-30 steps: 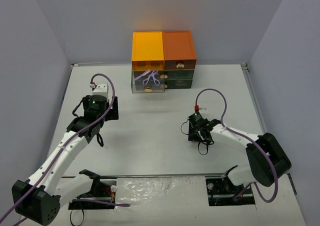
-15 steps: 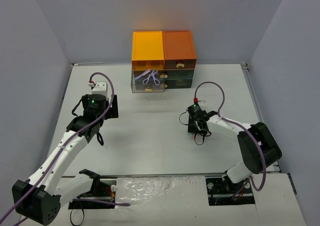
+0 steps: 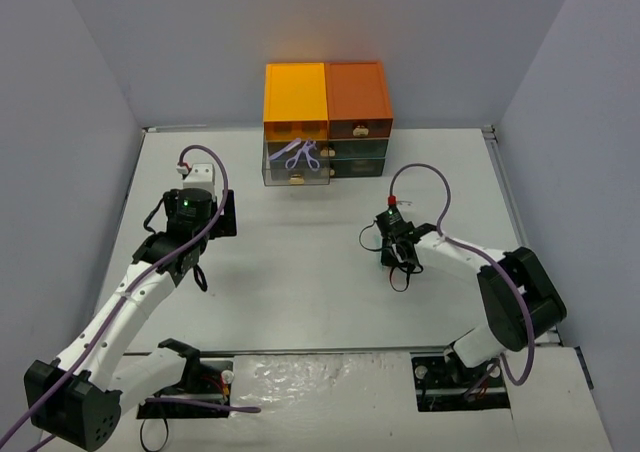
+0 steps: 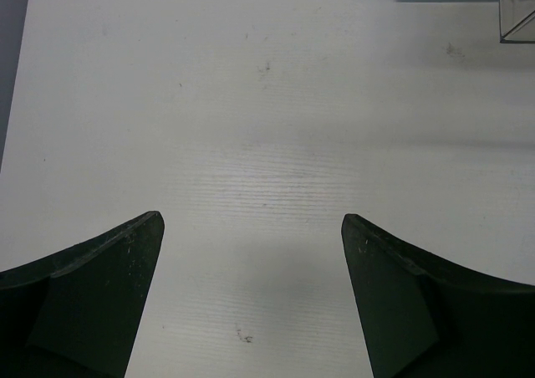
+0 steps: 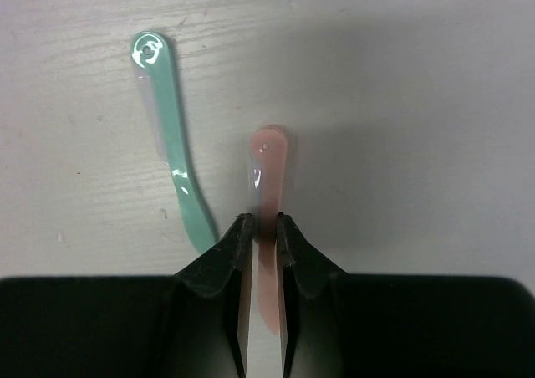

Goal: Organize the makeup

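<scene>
Pinched almost fully together, the fingers (image 5: 236, 246) of the right gripper (image 5: 263, 227) hold the lower part of the pink stick (image 5: 269, 160) between their tips. Its rounded end juts out in front of them. A second ago these jaws stood partly apart; they have just snapped shut, and over that second the right arm has crept a little farther up the table (image 3: 300, 282) toward the drawers. So the grasp is made, which I judge to be the start of a carry. Whether the stick has left the surface I cannot tell; a soft shadow lies to its right.

Just beside it lies the mint stick (image 5: 167, 119), curving away to the upper left. Its near end runs down against the outer edge of the left-hand finger. It is not in the grip, but it may be dragged along when the pink one lifts.

Farther out, the orange-and-dark drawer box (image 3: 325, 102) stands at the back of the table. One clear drawer (image 3: 295, 170) is pulled out with the purple scissors (image 3: 300, 155) inside. That looks like the likely home for both sticks.

The left gripper (image 4: 251, 221) has not moved, its fingers spread wide over bare tabletop, holding nothing.
</scene>
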Controlling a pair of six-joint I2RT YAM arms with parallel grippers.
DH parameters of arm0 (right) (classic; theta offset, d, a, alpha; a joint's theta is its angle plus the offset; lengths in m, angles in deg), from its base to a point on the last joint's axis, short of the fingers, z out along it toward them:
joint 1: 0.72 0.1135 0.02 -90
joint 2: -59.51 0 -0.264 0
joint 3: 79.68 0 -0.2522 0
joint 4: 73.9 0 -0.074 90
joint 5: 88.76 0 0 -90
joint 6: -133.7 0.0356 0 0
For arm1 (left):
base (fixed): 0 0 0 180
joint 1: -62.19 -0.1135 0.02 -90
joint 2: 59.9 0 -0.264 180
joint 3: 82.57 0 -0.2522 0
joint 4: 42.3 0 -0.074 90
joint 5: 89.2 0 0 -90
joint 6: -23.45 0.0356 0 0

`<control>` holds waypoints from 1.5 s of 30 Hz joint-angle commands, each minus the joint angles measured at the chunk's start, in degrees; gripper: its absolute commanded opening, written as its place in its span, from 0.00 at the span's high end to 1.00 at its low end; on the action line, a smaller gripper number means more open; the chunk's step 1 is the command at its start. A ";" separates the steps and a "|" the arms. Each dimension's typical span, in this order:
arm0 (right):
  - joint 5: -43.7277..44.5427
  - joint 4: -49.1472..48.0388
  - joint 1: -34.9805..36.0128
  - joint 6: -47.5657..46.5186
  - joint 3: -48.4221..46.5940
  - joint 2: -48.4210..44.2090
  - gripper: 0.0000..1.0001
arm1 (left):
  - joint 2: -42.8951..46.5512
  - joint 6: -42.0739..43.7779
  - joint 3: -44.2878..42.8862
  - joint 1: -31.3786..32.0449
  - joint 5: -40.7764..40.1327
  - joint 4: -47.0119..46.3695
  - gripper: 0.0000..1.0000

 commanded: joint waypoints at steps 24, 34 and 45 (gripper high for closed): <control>-15.56 -5.87 5.65 -16.61 -68.33 21.10 0.80 | 1.62 0.60 -0.98 -0.70 -2.59 -3.32 0.14; -7.41 -6.26 5.61 -21.57 -66.50 17.26 0.23 | 0.72 0.31 -1.17 -0.78 -2.62 -3.68 0.08; 1.11 -6.26 -1.07 -18.27 -27.41 -6.85 0.21 | -0.42 -0.50 -1.42 -1.78 -0.17 -4.32 0.03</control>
